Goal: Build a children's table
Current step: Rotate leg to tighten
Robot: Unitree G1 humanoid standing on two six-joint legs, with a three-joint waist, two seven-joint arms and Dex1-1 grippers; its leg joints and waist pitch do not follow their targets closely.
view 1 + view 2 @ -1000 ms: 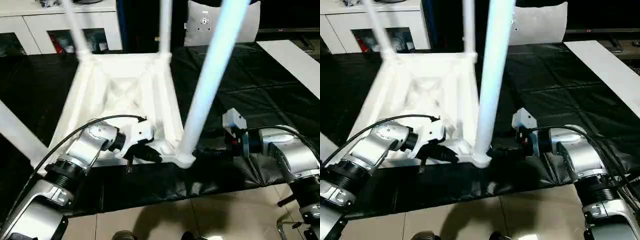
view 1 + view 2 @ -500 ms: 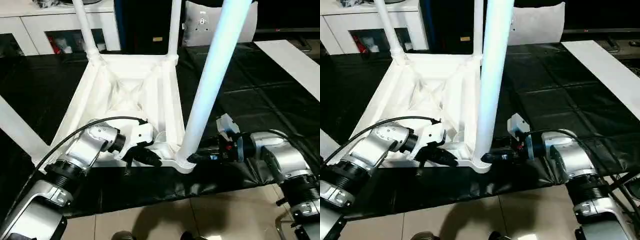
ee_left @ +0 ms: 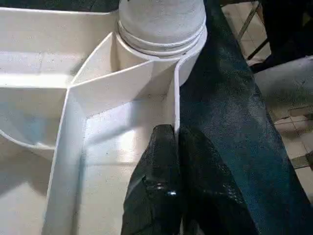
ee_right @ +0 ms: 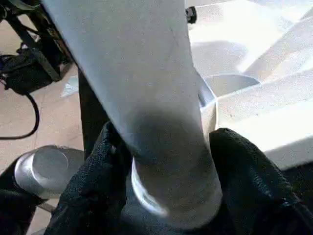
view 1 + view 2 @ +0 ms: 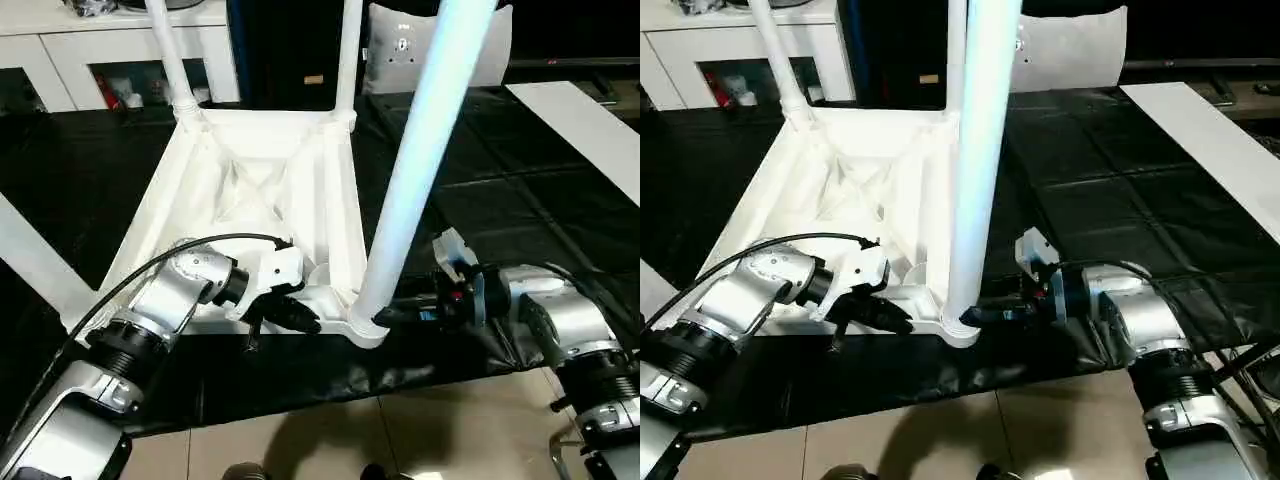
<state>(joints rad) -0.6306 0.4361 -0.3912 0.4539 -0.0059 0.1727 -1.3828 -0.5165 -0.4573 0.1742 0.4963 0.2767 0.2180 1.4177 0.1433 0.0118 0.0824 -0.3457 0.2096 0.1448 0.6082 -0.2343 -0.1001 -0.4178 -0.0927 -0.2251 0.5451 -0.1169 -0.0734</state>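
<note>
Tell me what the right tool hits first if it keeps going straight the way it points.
Almost at once, the near table leg: the right tool points at that leg's base, and in the right wrist view its fingers already stand on either side of the leg just above the corner socket.

Silver metal forearms, ribbed black collars at joints. Left claw [image 5: 295, 314]: 2 black fingers on white wrist housing, black cable looping over forearm. Right claw [image 5: 390, 316]: 2 black fingers, white block, red detail at wrist.

The upside-down table [image 5: 855, 190] lay on a black mat [image 5: 1110, 190]. The left gripper [image 5: 885, 315] pinched its near rim. The right gripper [image 5: 975, 315] reached the near-right leg [image 5: 975, 170].
</note>
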